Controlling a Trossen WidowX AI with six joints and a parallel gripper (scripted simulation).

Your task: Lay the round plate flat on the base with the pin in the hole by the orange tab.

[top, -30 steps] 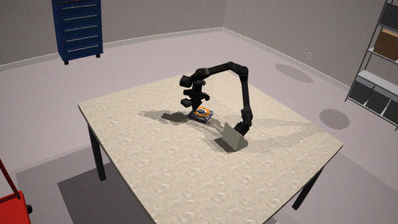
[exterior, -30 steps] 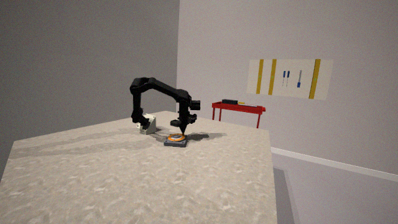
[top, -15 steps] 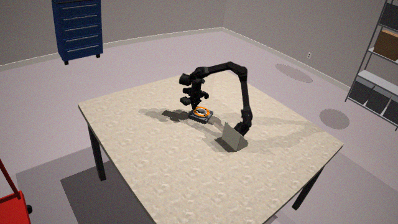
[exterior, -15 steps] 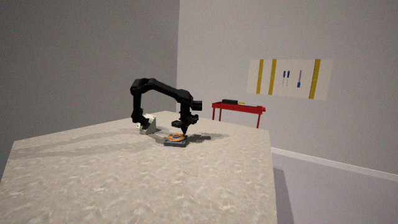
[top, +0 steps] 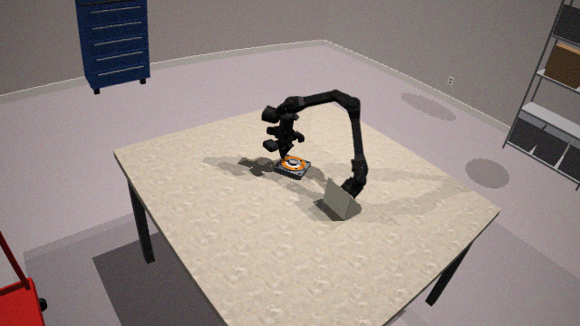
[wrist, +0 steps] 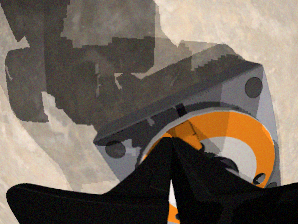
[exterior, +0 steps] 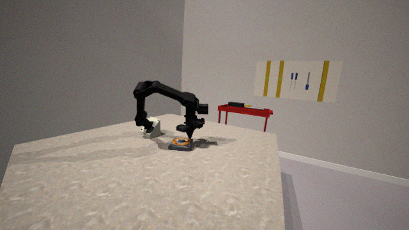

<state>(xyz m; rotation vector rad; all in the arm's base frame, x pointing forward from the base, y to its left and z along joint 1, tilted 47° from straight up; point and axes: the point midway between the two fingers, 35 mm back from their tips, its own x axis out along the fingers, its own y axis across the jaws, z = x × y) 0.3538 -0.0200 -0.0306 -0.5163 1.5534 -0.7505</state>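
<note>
In the wrist view the tool (wrist: 174,145) covers the near part of the plate (wrist: 229,136), and the frame's bottom edge crops the base (wrist: 206,92). The pin and the tab's hole cannot be made out. From the top view, the plate (top: 293,163) is too small to tell whether it lies flat.
</note>
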